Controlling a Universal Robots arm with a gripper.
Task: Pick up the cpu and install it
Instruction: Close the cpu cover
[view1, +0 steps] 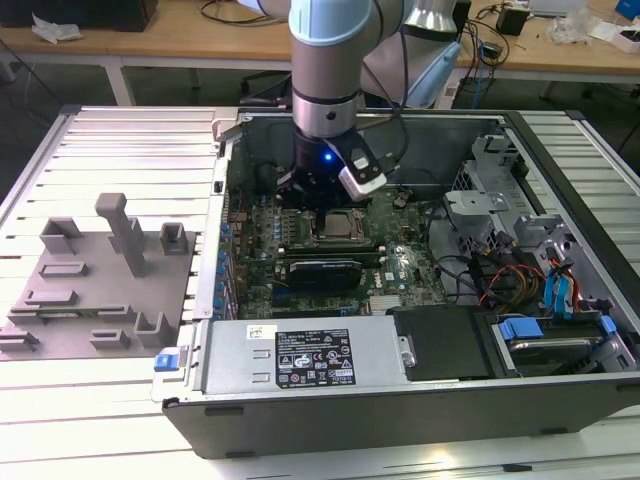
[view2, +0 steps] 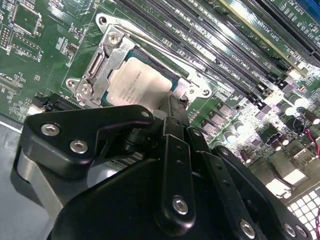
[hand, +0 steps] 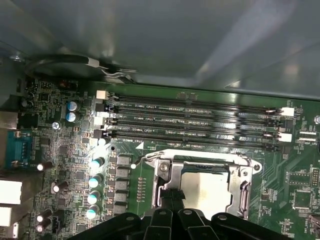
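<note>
The cpu (view2: 137, 82) lies flat in the motherboard socket (view2: 111, 42), silvery top up, inside the open computer case (view1: 400, 400) on the counter (view1: 130, 150). The claw (view2: 167, 112) hangs just over the chip's edge, seemingly touching it. The claw is closed.

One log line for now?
black gripper low over green motherboard | silvery-white square cpu lying in metal-framed socket | gripper at cpu edge

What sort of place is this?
Probably a robotics lab or workshop: an opened computer case sits on a slatted metal table, a robot arm above it, cluttered wooden workbenches behind.
</note>
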